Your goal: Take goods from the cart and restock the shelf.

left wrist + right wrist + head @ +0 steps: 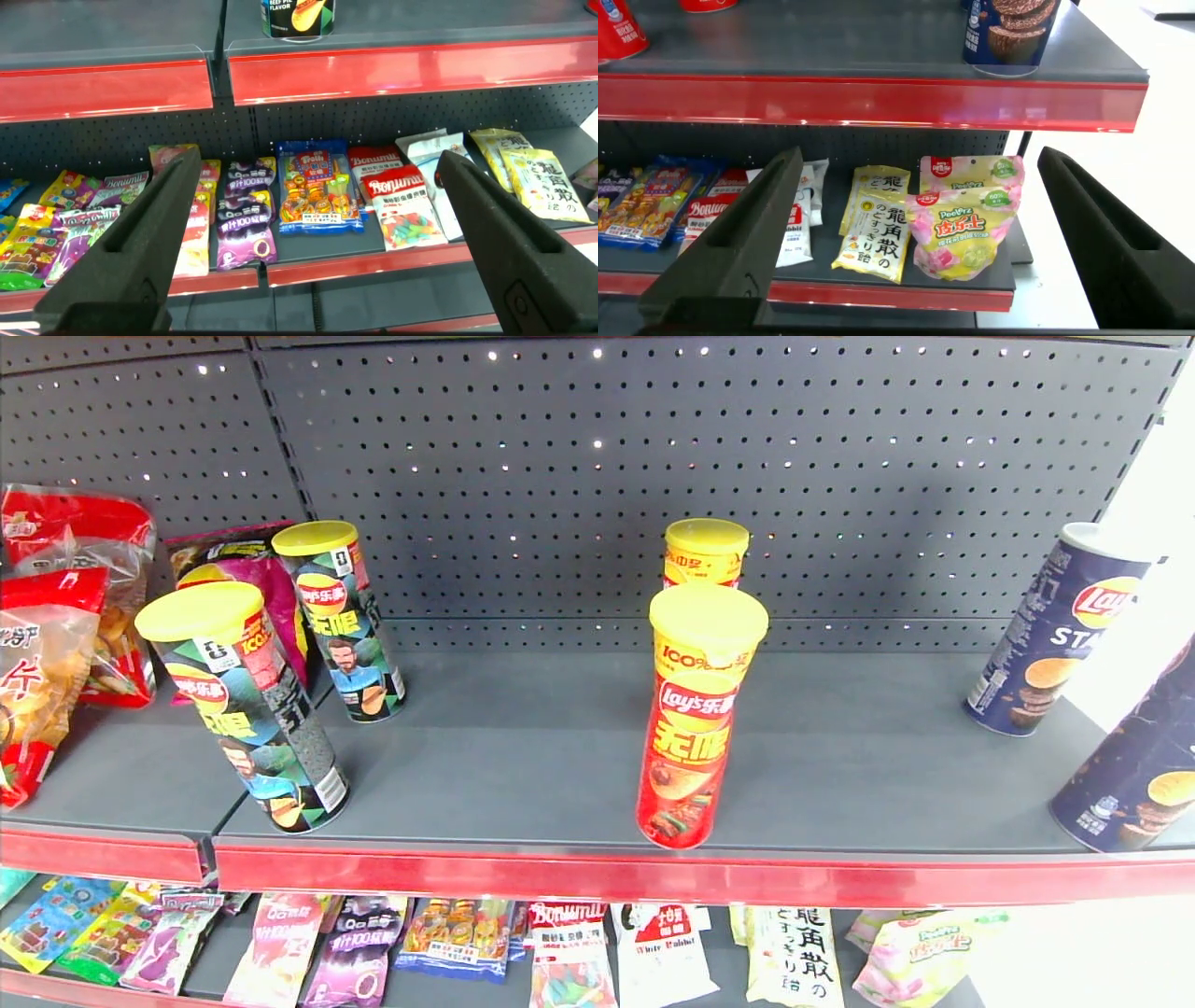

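Observation:
The grey upper shelf [523,747] carries upright chip cans. Two dark teal cans with yellow lids [241,705] [341,621] stand at the left. A red can [695,719] stands at the front middle, with another yellow-lidded can [705,553] behind it. Two dark blue cans [1055,630] [1134,765] stand at the right. My left gripper [318,163] is open and holds nothing, facing the lower shelf's candy bags [318,191]. My right gripper [920,159] is open and holds nothing too, below the blue can's base [1008,33].
Snack bags [65,607] fill the upper shelf's left end. A red price rail [653,877] runs along its front edge. Candy packets [957,229] lie on the lower shelf. Bare shelf surface lies between the teal cans and the red can, and between the red and blue cans.

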